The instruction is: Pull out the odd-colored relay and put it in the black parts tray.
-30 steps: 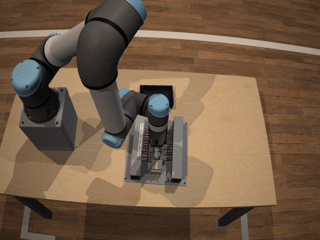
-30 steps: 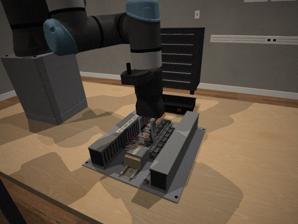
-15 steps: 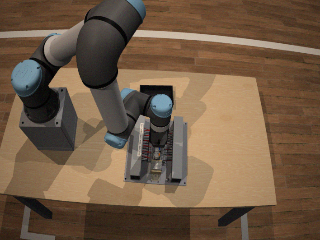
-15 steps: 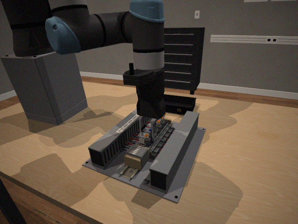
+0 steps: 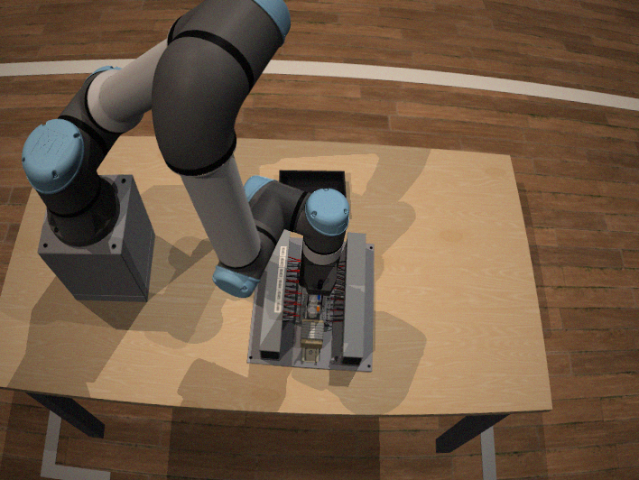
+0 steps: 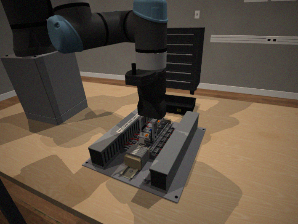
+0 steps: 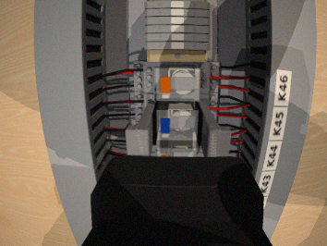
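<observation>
Big at the bottom of the wrist view, my pincer [image 5: 314, 299] [image 6: 147, 135] [image 7: 176, 114] hugs the blue-button relay [image 5: 319, 297] [image 6: 150, 130] [image 7: 184, 134] on both sides, maybe so it comes up straight.

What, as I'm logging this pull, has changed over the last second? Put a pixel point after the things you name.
The wrist [image 5: 327, 211] [image 6: 151, 31] has rocked rightward in the top and exterior views. The jaws stay around the blue-button relay [image 5: 319, 297] [image 6: 150, 130] [image 7: 177, 125]. The panel [image 5: 369, 309] [image 6: 187, 163] [image 7: 115, 28] and black tray [image 5: 311, 170] [image 6: 180, 96] haven't visibly moved.
</observation>
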